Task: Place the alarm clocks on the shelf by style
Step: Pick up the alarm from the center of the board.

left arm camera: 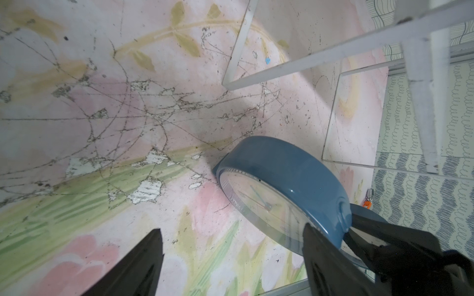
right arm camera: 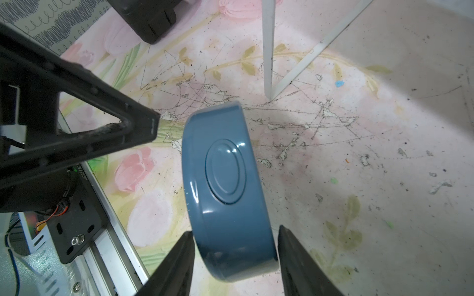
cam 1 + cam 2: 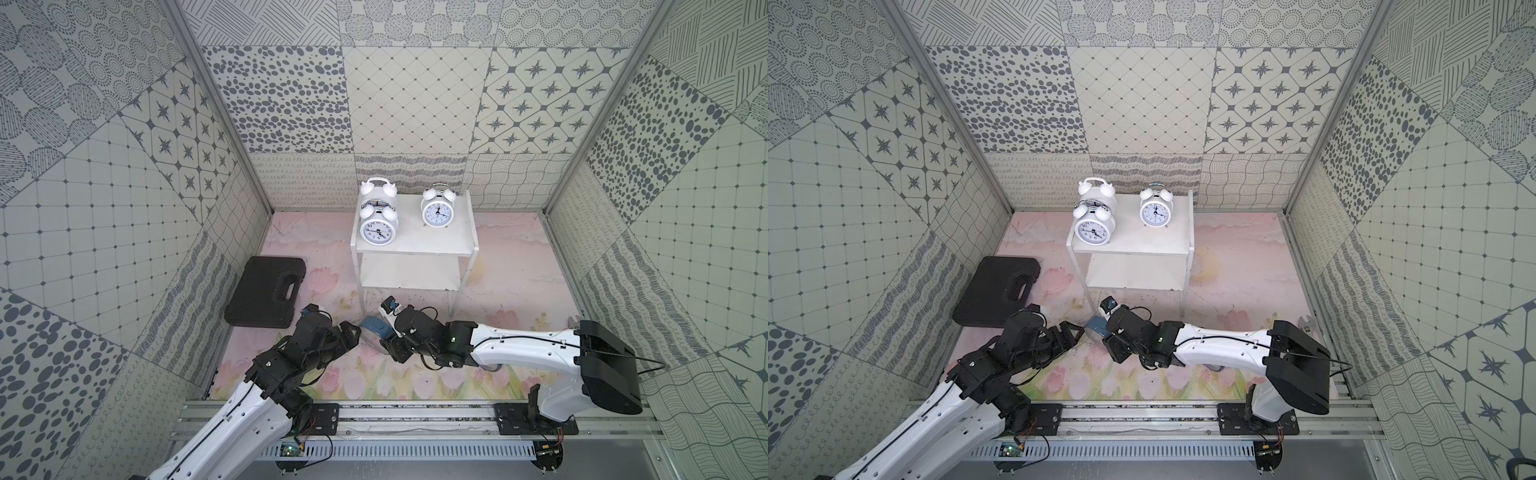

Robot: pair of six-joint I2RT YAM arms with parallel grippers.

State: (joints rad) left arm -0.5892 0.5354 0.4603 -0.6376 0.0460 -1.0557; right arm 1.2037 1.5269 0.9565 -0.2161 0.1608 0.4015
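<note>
Black right gripper (image 2: 234,229): the two fingers (image 2: 177,261) straddled the blue clock (image 2: 225,189), one close against each flat face. They held the case between them.

- Right arm: its white forearm lay low and stretched leftward across the mat from its base on the near rail. The wrist was bent down toward the clock.
- Blue clock, seen in both top views (image 3: 373,328) (image 3: 1096,324): it was held on edge above the mat between the fingers. Its rim, with an oval button, was turned up to the wrist camera. Its cream dial faced away toward the other arm.
- Left gripper (image 1: 232,228): it sat directly opposite, on the dial side, with its jaws spread wide and only mat between them. One finger (image 1: 323,258) overlapped the dial's edge in the left wrist view, and contact could not be judged. In the right wrist view its tip sat just short of the clock.
- Left arm: it reached diagonally forward and rightward from its base on the near rail, elbow raised.
- Floral mat (image 2: 359,153): it lay beneath both grippers, scratched and flaking.
- Shelf (image 3: 415,246): it stood just beyond the right gripper, its thin front leg near the clock.
- White twin-bell clocks: all three stood upright on the shelf's top tier.
  - Front left clock (image 3: 377,230).
  - Second clock (image 3: 376,192), directly behind the front left one.
  - Third clock (image 3: 437,212), apart at the right.
- Black case (image 3: 266,291): it lay flat beyond the left gripper, on its outer side.
</note>
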